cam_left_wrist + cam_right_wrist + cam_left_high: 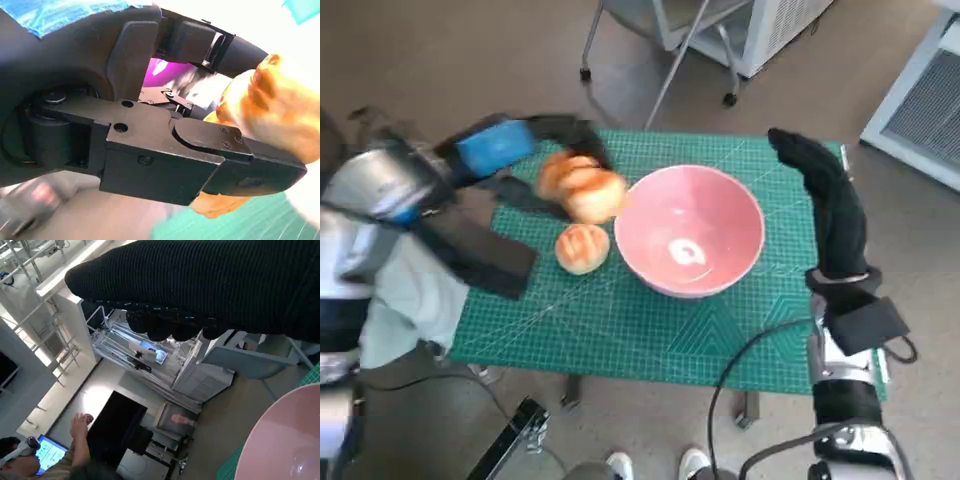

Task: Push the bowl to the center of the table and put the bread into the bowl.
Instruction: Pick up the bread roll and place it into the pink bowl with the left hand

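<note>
Looking down from the head view, we list what we see.
Left robot hand (535, 150): we see its blue-taped back over the far left part of the desk, black fingers closed round a bread roll; in the left wrist view its fingers (200, 165) clamp that roll from both sides.
Held bread roll (582, 187): golden and glossy, lifted off the mat, just left of the bowl's rim and close to touching it.
Second bread roll (582, 247): we find it lying on the mat, nearer us than the held one, just beside the bowl's left wall.
Pink bowl (740, 215): upright near the middle of the desk, holding nothing but a bright reflection; the right wrist view catches its rim (280, 440).
Right robot hand (825, 200): gloved, to the right of the bowl and apart from it, fingers stretched out together, holding nothing.
Green cutting mat (650, 330): we see it covering the desk top.
Person (60, 455): at the edge of the right wrist view, one hand raised beside a lit screen.
</note>
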Action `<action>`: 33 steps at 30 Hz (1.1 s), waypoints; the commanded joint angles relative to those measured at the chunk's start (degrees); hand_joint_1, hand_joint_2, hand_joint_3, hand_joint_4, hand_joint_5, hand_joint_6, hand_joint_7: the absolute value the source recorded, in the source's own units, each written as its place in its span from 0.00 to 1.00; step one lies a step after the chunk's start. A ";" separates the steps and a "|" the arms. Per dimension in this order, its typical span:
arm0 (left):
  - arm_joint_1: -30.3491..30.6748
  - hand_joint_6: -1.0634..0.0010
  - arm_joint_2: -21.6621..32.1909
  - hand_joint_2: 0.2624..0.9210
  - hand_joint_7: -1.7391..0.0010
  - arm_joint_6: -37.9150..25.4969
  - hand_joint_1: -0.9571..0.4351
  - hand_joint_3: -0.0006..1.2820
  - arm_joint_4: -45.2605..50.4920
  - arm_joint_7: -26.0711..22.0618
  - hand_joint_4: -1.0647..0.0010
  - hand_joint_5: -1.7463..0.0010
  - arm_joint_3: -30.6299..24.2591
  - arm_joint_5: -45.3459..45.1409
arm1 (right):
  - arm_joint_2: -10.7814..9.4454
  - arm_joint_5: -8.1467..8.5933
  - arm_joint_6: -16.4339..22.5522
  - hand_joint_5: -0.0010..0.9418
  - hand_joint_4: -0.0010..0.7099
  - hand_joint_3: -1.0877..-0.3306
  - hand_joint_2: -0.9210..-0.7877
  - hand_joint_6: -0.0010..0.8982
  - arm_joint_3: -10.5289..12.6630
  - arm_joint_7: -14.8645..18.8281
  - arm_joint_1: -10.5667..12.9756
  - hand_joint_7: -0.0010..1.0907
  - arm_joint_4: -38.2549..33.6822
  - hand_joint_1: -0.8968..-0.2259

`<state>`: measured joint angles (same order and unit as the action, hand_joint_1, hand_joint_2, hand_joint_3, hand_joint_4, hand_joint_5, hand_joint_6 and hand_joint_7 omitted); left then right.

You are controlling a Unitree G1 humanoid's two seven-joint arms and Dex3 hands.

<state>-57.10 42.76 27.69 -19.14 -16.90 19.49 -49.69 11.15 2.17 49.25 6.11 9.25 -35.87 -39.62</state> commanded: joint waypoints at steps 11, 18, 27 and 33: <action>-11.25 0.37 -14.34 1.00 0.28 0.44 0.69 0.06 -21.33 7.38 0.40 0.39 11.12 -6.55 | 0.88 0.79 -0.36 0.26 0.28 0.46 0.00 0.00 0.18 1.28 1.43 0.84 0.43 0.43; -15.17 0.39 -20.40 1.00 0.25 -1.20 0.69 0.09 -34.12 12.29 0.46 0.37 16.36 -9.49 | 1.73 2.99 -0.49 0.26 0.27 0.48 0.00 0.00 0.77 3.23 2.46 0.81 1.08 0.43; -16.31 0.56 -24.83 1.00 0.31 -3.85 0.70 0.17 -42.16 11.07 0.64 0.33 19.80 -9.21 | 2.38 5.06 -0.54 0.25 0.28 0.51 0.00 0.00 1.50 4.43 3.72 0.79 1.67 0.44; -16.63 0.78 -26.34 0.93 0.88 -9.27 0.64 0.05 -41.26 0.32 0.93 0.92 20.70 -8.25 | 3.01 4.43 0.13 0.23 0.29 0.51 0.00 0.00 2.01 4.12 4.33 0.77 1.82 0.45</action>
<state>-71.66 17.10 20.69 -60.71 -12.51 39.71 -58.64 13.41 6.64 49.41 7.64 13.07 -33.16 -37.64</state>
